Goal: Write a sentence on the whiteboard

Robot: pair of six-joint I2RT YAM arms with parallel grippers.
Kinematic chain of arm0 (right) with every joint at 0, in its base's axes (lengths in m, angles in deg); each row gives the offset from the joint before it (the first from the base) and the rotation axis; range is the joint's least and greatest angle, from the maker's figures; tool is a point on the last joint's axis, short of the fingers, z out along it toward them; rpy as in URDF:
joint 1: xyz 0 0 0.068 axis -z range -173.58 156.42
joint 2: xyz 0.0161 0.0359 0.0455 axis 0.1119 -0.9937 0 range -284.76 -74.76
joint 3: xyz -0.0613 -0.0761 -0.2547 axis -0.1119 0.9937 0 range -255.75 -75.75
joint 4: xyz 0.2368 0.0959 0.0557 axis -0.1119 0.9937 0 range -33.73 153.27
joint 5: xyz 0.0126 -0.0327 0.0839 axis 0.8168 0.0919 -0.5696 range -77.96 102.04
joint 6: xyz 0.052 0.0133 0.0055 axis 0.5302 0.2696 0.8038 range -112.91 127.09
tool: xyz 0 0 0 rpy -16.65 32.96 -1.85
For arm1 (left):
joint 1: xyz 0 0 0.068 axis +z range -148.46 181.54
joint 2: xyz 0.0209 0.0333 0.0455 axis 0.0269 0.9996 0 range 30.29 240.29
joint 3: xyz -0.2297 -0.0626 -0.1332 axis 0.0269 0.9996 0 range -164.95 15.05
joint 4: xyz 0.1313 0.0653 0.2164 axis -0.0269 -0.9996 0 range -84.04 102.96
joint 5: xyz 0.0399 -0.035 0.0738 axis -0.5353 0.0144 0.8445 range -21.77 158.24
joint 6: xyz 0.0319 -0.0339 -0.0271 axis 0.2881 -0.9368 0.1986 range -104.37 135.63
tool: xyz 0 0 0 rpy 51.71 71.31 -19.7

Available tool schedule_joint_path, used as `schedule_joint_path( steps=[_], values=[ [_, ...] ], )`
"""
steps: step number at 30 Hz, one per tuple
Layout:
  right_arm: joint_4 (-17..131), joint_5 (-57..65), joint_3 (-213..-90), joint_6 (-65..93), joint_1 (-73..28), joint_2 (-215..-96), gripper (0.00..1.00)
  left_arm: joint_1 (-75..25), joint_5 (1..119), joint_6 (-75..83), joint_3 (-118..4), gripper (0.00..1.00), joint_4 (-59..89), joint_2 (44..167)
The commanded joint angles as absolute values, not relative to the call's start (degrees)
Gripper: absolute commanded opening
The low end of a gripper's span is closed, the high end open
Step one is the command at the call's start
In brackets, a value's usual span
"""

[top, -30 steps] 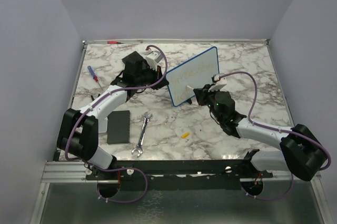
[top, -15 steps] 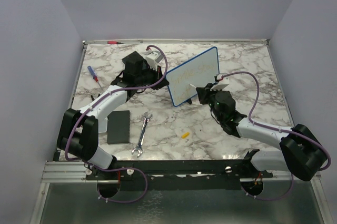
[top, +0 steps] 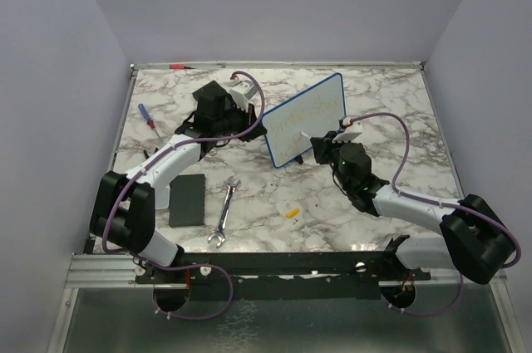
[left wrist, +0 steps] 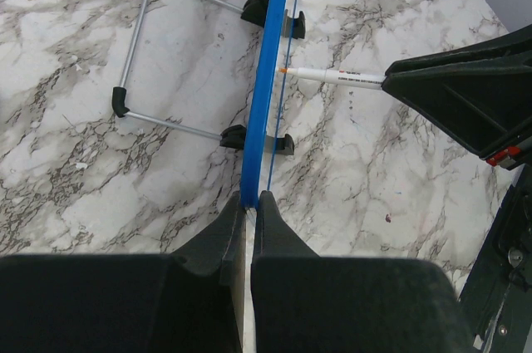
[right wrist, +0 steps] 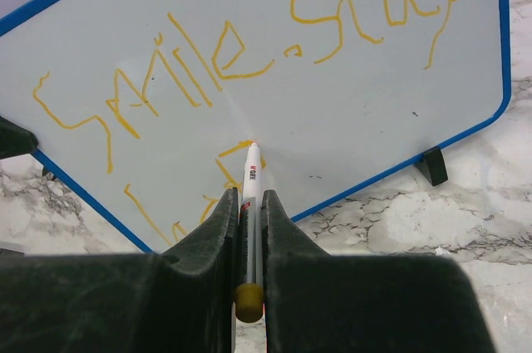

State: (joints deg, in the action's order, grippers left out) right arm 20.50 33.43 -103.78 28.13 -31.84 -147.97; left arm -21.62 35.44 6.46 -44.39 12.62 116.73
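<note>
Well, nearest the arm bases, a black pad (top: 188, 199) lies at 8 o'clock from the middle of the marble table (top: 407, 112). A wrench (top: 224, 212) lies just beside the pad at 7 o'clock, and a small yellow cap (top: 292, 213) sits at 6 o'clock, apart from both.

Past these, the right gripper (right wrist: 249, 197) is clenched on a white pen (right wrist: 251, 172), which points at 10 o'clock toward the whiteboard (top: 312, 112). The tip seems to touch the white face, though the angle leaves a little doubt.

The whiteboard stands upright on its black feet at about 1 o'clock from the table's middle. The sentence (right wrist: 249, 46) runs across it in yellow, reading "Smile. stay" on the upper line. A second line below is partly hidden behind the right fingers (right wrist: 283, 228).

The left gripper (left wrist: 250, 199) is clamped on the board's blue frame at its 9 o'clock edge.

Farther off, a screwdriver (top: 147, 115) with a blue handle lies at 10 o'clock.
</note>
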Motion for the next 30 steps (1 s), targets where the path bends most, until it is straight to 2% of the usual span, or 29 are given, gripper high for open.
schedule_joint_path(
  steps=[1,16,25,30],
  values=[
    [21.67,34.82,-104.09,28.96,-31.44,-149.16,0.01,-22.54,35.10,7.02,-44.37,0.00,9.71,115.46],
    [25.61,31.92,-102.46,26.69,-31.37,-140.36,0.01,-22.54,35.50,7.15,-44.28,0.00,9.69,115.27],
    [23.55,14.83,-100.78,28.29,-23.11,-139.51,0.01,-22.61,35.62,7.45,-44.28,0.00,9.43,115.30],
    [23.22,9.16,-100.53,28.16,-19.25,-140.09,0.01,-22.57,35.81,7.56,-44.37,0.00,9.22,115.52]
  ],
)
